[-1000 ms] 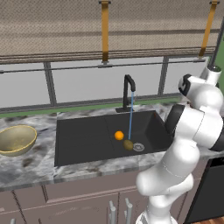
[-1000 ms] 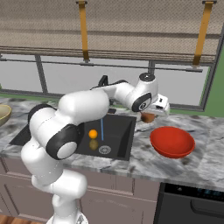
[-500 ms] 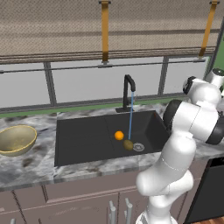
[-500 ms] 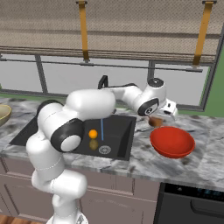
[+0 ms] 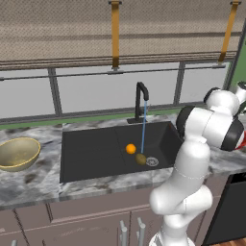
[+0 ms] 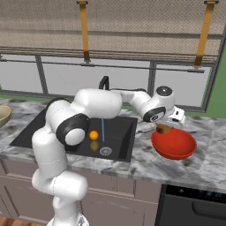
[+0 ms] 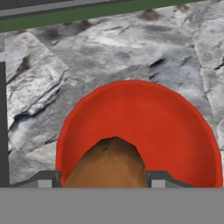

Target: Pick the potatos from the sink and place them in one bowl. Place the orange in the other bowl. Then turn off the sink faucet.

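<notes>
Swung further right since a second ago, carrying the reddish-brown potato [image 6: 163, 129] from beside the sink edge out over the red bowl [image 6: 176, 148]. Gripper [image 6: 165, 128] clamped on that potato, fingertips [image 7: 43, 179] pressed to either side of it (seen plainly from the hand camera, brown lump against the glossy red inside). Not yet released; bowl otherwise bare as far as can be seen.

Judged roughly a quarter through. Left in the black sink [image 5: 91, 149]: the olive-brown potato [image 5: 141, 159] near the silver drain, and the orange [image 5: 130, 149] just beside it. Tan-yellow bowl [image 5: 17, 153] on the counter left of the sink, nothing in it. Faucet [image 5: 141, 102] running, a thin blue stream falling just beside the olive potato.

Remaining, by this reckoning: drop this potato, fetch the second, move the orange to the yellow bowl, shut off the water.
</notes>
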